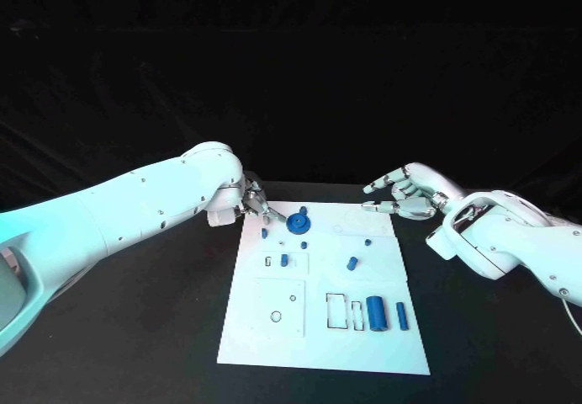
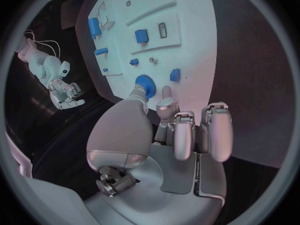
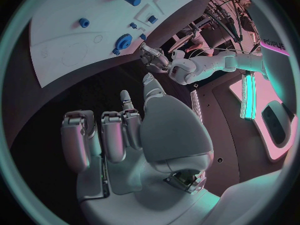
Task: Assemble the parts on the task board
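Task board (image 1: 325, 332): 1 white rectangular plate lying flat in the middle of the black surface (image 1: 145, 337), long axis running away from the robot. 1 blue gear (image 1: 298, 224) sits near the far left corner of the board. 2 blue cylinders lie side by side near the right edge at the near end, 1 thick cylinder (image 1: 378, 313) and 1 thin rod (image 1: 401, 316), next to 2 outlined rectangular slots. About 6 further small blue pieces are scattered across the far half of the board; in the head view they are too small to tell their shapes, and the count is uncertain.

Left hand (image 1: 252, 200): 1, at the far left corner of the board, just beside the gear. In the left wrist view the thumb tip reaches the gear (image 2: 145, 83) and a finger (image 2: 165, 101) points at the board nearby, while the remaining fingers are curled in; whether the gear is actually pinched cannot be told. The arm hides most of this hand in the head view.

Right hand (image 1: 404, 196): 1, above the surface beyond the far right corner of the board, apart from it, thumb and index finger extended, the other fingers curled in, holding nothing.
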Robot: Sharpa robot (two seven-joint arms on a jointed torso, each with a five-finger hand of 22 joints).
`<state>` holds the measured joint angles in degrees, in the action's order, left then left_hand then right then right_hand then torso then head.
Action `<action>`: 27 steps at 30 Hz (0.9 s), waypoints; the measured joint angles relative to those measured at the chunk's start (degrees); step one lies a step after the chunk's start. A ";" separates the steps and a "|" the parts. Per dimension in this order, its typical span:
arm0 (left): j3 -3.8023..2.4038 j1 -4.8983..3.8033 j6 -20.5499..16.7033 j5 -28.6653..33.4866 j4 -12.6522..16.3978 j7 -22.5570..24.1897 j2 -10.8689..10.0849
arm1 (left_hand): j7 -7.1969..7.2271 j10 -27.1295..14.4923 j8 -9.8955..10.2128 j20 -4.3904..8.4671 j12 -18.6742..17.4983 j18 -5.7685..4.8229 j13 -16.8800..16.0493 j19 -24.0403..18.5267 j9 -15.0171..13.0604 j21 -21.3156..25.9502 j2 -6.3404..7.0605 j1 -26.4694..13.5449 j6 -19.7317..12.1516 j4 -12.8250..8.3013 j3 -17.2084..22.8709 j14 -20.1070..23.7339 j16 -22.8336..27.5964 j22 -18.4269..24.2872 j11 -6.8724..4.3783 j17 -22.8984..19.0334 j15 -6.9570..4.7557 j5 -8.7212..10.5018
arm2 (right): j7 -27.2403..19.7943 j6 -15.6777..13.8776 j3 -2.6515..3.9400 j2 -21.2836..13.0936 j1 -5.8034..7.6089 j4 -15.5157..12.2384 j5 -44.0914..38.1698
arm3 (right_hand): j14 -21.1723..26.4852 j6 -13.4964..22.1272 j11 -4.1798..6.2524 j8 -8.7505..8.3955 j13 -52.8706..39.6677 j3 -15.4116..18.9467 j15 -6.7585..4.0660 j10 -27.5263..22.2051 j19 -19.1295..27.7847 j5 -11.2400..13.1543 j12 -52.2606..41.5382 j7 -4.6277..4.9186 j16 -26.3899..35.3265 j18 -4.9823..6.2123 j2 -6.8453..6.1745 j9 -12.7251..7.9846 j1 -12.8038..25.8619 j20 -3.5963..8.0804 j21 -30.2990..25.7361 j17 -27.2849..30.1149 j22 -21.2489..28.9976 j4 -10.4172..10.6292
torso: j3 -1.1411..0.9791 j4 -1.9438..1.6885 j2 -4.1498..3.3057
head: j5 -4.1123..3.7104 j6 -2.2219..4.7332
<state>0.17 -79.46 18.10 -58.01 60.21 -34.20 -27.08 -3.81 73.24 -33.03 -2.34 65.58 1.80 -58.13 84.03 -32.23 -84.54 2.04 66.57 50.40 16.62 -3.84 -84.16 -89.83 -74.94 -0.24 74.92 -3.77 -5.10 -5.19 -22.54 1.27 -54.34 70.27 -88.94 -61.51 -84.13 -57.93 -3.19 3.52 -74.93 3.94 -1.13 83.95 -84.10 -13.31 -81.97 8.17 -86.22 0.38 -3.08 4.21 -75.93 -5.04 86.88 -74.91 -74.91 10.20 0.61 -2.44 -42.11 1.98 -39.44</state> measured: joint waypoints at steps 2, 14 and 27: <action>0.13 0.07 0.85 -0.44 -0.62 0.12 0.45 | -0.07 0.18 -0.19 0.00 0.00 0.00 -0.08 0.00 0.00 -0.03 -0.12 -0.12 0.29 0.04 -0.23 0.00 0.00 0.00 -0.18 0.00 0.00 0.00 | 0.00 0.00 0.00 0.01 -0.02 0.04 0.01 | 0.00 0.00 0.00 0.00 0.00 0.00 0.00 0.00 0.00 0.00 0.00 0.00 0.00 0.00 0.00 0.00 0.00 0.00 0.00 0.00 0.00 0.00 | 0.01 0.05 -0.05 | 0.10 -0.03; 0.47 0.34 1.75 -2.95 -2.31 0.05 1.28 | 0.35 0.79 -0.85 0.00 0.55 0.00 -0.52 0.00 -0.12 -0.02 -1.22 -0.16 1.11 -0.03 -0.60 0.00 0.00 0.01 -0.37 -0.01 0.00 -0.33 | 0.00 0.00 -0.01 0.07 -0.07 0.22 0.02 | 0.00 0.00 0.00 0.00 0.00 0.00 0.00 0.00 0.00 0.00 0.00 0.00 0.00 0.00 0.00 0.00 0.00 0.00 0.00 -0.04 0.01 0.00 | -0.03 -0.04 -0.04 | 0.38 -0.20; 0.50 0.37 0.94 -3.95 -2.89 0.12 1.46 | 0.46 0.78 -1.01 0.01 0.78 0.00 -0.74 0.00 -0.18 -0.21 -1.60 0.22 1.21 -0.19 -0.76 0.00 0.00 0.01 -0.38 -0.01 -0.01 -0.50 | 0.00 0.03 -0.06 0.36 -0.29 0.63 0.02 | 0.00 0.00 0.00 0.00 0.00 0.00 0.00 0.00 0.00 0.00 0.00 0.00 0.00 0.00 0.00 0.04 0.00 0.00 0.00 -0.03 -0.04 0.00 | -0.03 0.04 -0.01 | 0.58 -0.16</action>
<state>0.67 -79.09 19.04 -61.95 57.32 -34.08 -25.62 -3.35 74.02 -34.05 -2.34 66.37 1.81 -58.87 84.03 -32.42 -84.76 0.45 66.78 51.61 16.43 -4.60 -84.17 -89.83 -74.93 -0.62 74.91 -3.78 -5.60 -5.19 -22.52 1.21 -53.97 69.98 -88.31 -61.49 -84.12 -57.93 -3.19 3.52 -74.92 3.94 -1.13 83.95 -84.10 -13.31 -81.97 8.17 -86.22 0.39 -3.08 4.25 -75.93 -5.04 86.88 -74.94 -74.95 10.19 0.58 -2.40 -42.11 2.56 -39.59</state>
